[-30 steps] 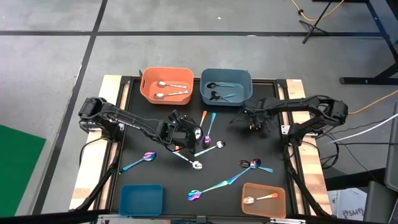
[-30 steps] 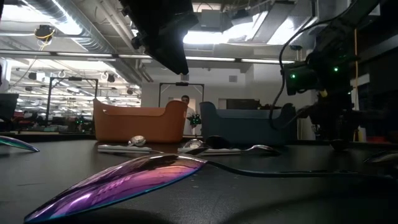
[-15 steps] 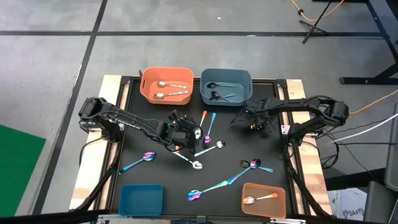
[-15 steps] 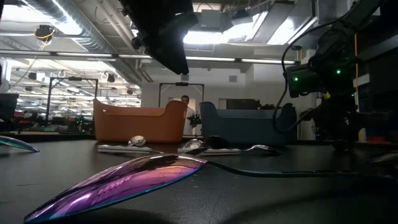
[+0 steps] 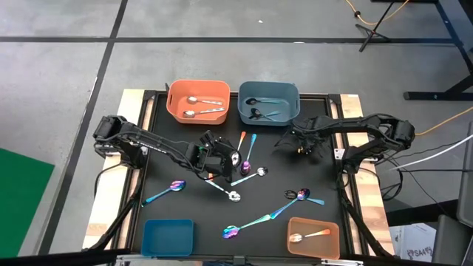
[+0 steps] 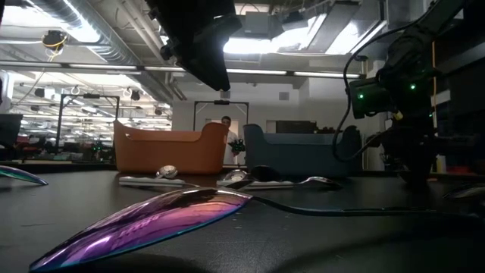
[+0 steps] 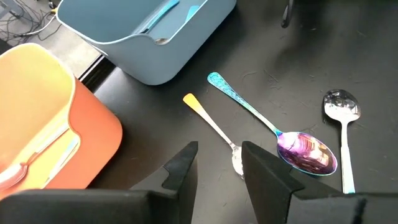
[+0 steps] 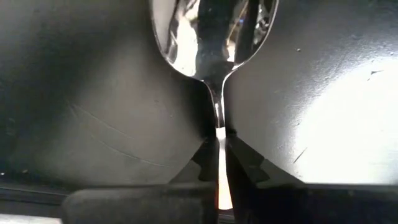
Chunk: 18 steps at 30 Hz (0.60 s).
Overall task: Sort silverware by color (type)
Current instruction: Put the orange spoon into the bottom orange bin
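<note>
Spoons lie scattered on the black mat [image 5: 185, 214]. Among them are an orange-handled one [image 7: 211, 127], an iridescent one with a teal handle [image 7: 273, 130] and a plain silver one [image 7: 341, 124]. My left gripper [image 7: 219, 168] hovers open above the mat's middle, over the orange-handled spoon's bowl. My right gripper [image 8: 219, 140] is down at the mat's far right [image 5: 301, 146], shut on a shiny spoon [image 8: 214, 37]. The far orange bin [image 5: 177, 100] holds silver spoons and the far blue bin [image 5: 290, 102] holds black ones. My right gripper pinches the spoon's thin neck [image 8: 217, 118], just behind the bowl, between its two fingertips [image 8: 202, 155]. The fingers come from above, pointing steeply down, and lie across the spoon. The bowl points away from the fingers, close over the mat; whether it is lifted I cannot tell.
A blue bin [image 5: 168, 236] stands at the near left. An orange bin [image 5: 329, 229] with one orange-handled spoon stands at the near right. Iridescent spoons lie at the left [image 5: 175, 187], the near middle [image 5: 231, 231] and the right [image 5: 303, 194]. Bare mat shows between the two near bins.
</note>
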{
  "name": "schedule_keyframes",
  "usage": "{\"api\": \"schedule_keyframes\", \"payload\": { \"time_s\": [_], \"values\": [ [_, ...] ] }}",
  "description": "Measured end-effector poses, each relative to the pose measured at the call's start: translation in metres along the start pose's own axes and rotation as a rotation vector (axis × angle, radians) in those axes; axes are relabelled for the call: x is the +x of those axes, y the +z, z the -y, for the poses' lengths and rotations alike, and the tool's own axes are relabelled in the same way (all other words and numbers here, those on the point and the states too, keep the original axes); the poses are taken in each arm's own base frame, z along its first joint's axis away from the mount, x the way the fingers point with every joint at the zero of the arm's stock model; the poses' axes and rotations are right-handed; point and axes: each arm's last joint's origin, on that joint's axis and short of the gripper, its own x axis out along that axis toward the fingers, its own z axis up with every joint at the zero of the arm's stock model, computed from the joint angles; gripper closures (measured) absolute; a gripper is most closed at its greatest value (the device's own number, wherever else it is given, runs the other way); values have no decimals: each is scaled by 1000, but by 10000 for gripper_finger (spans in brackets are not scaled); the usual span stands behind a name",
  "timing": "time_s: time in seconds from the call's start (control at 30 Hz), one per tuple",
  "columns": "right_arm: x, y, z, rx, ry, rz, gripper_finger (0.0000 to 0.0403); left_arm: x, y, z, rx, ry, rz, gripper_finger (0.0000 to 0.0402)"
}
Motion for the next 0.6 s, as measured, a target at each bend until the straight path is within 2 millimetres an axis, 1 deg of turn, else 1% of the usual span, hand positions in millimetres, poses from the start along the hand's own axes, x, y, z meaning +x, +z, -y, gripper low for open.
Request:
{"api": "schedule_keyframes", "payload": {
  "time_s": [0.27, 0.4, 0.6],
  "values": [
    [-1, 0, -1, -2, 14, -2, 400, 0, 0, 0, 0, 0, 0, 284],
    [-4, 0, 2, 1, 29, 12, 401, 0, 0, 0, 0, 0, 0, 284],
    [-18, 6, 10, 124, 101, 156, 401, 0, 0, 0, 0, 0, 0, 284]
  ]
}}
